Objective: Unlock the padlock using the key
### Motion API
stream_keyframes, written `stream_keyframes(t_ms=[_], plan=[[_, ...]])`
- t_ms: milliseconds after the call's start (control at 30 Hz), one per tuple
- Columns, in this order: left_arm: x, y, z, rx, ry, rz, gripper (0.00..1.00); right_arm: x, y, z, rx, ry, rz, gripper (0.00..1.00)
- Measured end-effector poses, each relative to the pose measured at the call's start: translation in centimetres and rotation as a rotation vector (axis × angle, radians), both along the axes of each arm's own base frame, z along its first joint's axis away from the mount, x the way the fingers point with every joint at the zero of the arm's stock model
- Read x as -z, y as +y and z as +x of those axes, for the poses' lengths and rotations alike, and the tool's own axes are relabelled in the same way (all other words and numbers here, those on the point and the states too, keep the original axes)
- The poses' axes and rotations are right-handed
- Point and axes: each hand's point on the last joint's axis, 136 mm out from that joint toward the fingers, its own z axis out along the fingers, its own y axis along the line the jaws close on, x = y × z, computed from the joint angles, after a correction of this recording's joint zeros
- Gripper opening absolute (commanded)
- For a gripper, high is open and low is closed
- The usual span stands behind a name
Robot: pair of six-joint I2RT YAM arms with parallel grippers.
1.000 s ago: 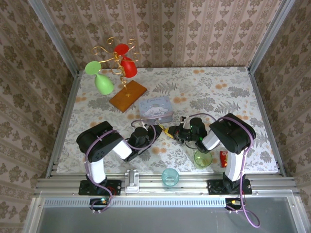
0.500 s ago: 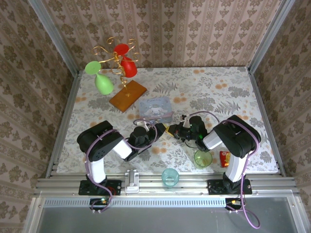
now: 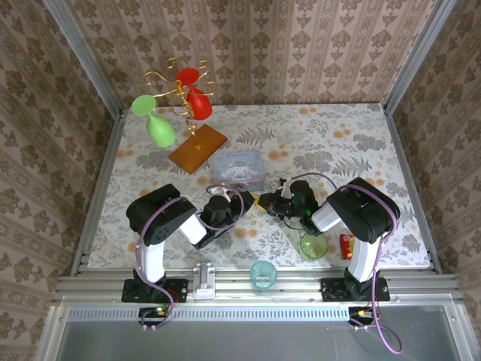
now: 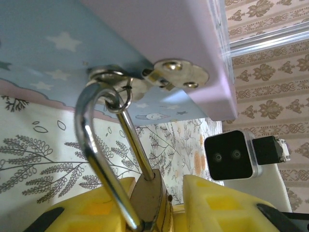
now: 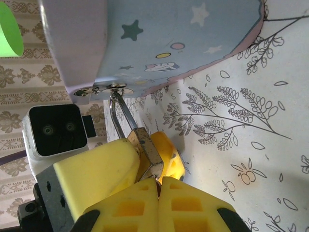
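Step, as judged: key insertion. Left gripper [image 4: 158,205] is part open around tiny brass padlock [image 5: 146,151]. Silver shackle [image 4: 91,130] is hooked through hasp [image 4: 176,72] of pale blue tin [image 4: 145,29]. Right gripper [image 5: 158,193] closed at lock's base; a bit of key shows between its fingers. Next you align, seat, twist.

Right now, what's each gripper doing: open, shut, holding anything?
Left gripper: part open around the padlock, at its brass body.
Right gripper: closed just under the padlock; a bit of the key visible between its fingers.
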Motion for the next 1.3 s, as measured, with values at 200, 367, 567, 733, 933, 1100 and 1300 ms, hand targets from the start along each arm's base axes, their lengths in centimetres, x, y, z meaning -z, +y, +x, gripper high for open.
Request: stream_keyframes(t_ms=[200, 367, 567, 733, 933, 1100, 1300], plan=[[-0.1, 0.1, 0.2, -0.009, -0.008, -0.001, 0.43, 0.1, 0.0, 0.0, 0.001, 0.001, -0.001, 0.00], [-0.1, 0.5, 0.6, -0.022, -0.020, 0.010, 0.24, 0.1, 0.0, 0.0, 0.003, 0.001, -0.002, 0.00], [0.2, 0.4, 0.6, -0.022, -0.014, 0.012, 0.13, 0.5, -0.2, -0.1, 0.006, 0.017, -0.016, 0.00], [0.3, 0.4, 0.6, -0.023, -0.006, 0.009, 0.08, 0.7, -0.1, 0.0, 0.000, 0.018, -0.030, 0.17], [0.5, 0.5, 0.6, -0.024, 0.004, 0.015, 0.06, 0.8, -0.4, 0.1, 0.003, 0.010, -0.058, 0.22], [0.6, 0.5, 0.5, -0.024, 0.006, 0.018, 0.04, -1.1, -1.1, 0.0, -0.002, -0.055, -0.127, 0.27], [0.6, 0.5, 0.5, -0.025, 0.009, 0.015, 0.03, -4.2, -1.6, 0.7, -0.064, -0.221, -0.315, 0.31]])
